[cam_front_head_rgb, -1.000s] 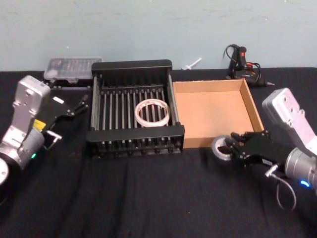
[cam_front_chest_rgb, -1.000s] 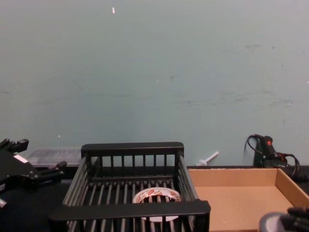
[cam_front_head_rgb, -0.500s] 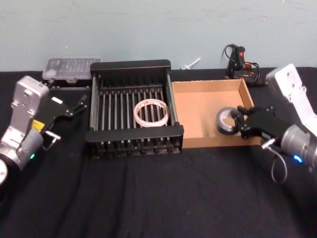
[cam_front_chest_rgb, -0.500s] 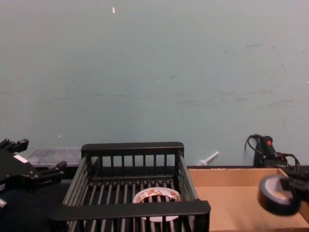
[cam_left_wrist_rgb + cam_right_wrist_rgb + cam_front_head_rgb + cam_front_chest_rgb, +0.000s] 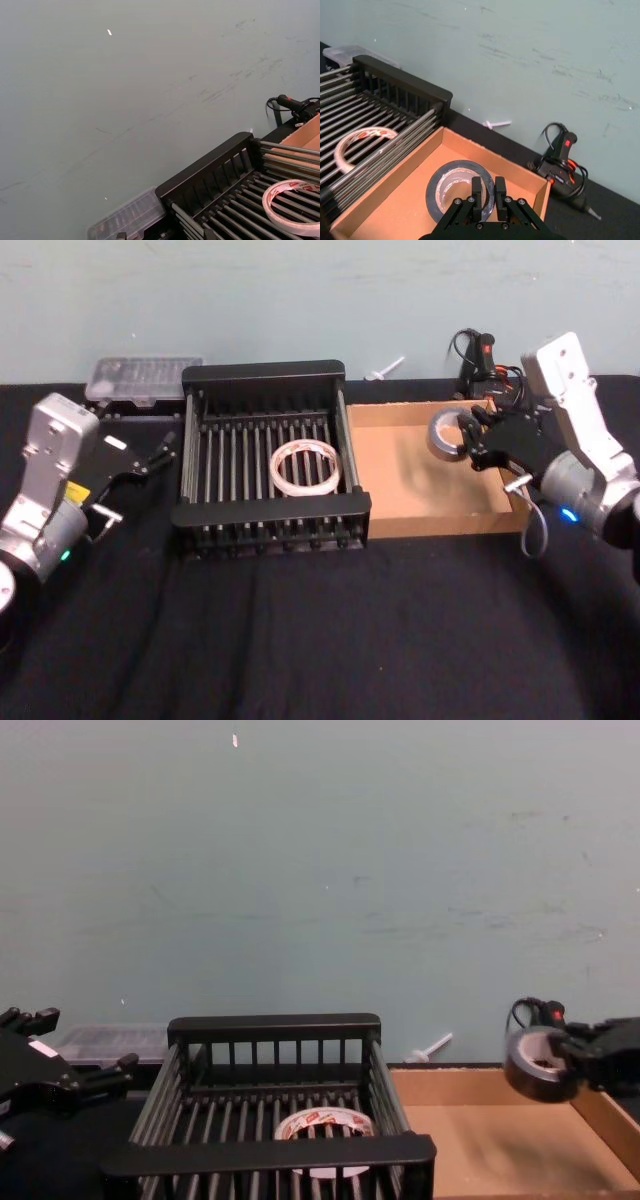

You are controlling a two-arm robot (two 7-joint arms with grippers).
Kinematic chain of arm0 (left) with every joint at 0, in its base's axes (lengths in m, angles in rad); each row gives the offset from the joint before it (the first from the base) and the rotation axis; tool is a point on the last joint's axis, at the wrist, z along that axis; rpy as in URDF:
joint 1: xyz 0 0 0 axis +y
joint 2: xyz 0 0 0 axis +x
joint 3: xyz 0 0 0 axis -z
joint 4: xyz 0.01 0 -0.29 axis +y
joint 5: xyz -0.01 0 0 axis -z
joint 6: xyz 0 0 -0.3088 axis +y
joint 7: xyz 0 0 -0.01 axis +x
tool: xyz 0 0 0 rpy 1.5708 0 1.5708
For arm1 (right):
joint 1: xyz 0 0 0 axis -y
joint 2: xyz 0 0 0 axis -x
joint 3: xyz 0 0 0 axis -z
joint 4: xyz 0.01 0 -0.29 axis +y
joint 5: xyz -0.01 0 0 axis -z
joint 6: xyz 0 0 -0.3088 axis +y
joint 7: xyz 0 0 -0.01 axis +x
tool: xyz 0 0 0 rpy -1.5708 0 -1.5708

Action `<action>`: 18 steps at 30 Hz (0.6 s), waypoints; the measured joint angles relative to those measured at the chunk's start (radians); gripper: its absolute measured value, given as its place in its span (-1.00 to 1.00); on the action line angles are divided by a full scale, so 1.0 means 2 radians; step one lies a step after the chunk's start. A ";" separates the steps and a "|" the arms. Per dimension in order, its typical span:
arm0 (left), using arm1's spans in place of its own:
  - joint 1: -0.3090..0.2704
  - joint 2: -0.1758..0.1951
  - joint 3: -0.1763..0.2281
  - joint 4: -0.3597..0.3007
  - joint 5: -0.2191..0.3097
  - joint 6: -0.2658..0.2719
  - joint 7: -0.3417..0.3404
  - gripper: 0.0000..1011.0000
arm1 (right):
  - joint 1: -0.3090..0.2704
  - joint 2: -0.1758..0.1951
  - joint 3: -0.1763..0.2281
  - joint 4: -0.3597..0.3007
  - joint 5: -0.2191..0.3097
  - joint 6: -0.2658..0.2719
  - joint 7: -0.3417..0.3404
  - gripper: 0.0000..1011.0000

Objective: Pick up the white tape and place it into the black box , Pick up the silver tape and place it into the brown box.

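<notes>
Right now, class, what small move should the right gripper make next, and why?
Probably lower, then open. The right gripper holds the silver tape above the brown box, clear of its floor, while the white tape already lies in the black box.

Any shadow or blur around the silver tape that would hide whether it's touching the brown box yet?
Chest view: silver tape reads clearly above the brown box floor, held in the right gripper. Head view: soft overall, roll edges still distinct. Right wrist view: the fingers cover the roll's near edge.
</notes>
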 joint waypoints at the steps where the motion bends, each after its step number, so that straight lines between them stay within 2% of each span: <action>1: 0.000 0.000 0.000 0.000 0.000 0.000 0.000 0.98 | 0.008 -0.007 -0.002 0.014 -0.005 -0.010 -0.001 -0.69; 8: 0.000 0.000 0.000 0.000 0.000 0.000 0.000 0.98 | 0.044 -0.037 -0.013 0.089 -0.028 -0.060 -0.004 -0.69; 14: 0.000 0.000 0.000 0.000 0.000 0.000 0.000 0.98 | 0.066 -0.057 -0.018 0.141 -0.042 -0.082 -0.006 -0.69; 18: 0.000 0.000 0.000 0.000 0.000 0.000 0.000 0.98 | 0.073 -0.067 -0.017 0.163 -0.048 -0.087 -0.007 -0.69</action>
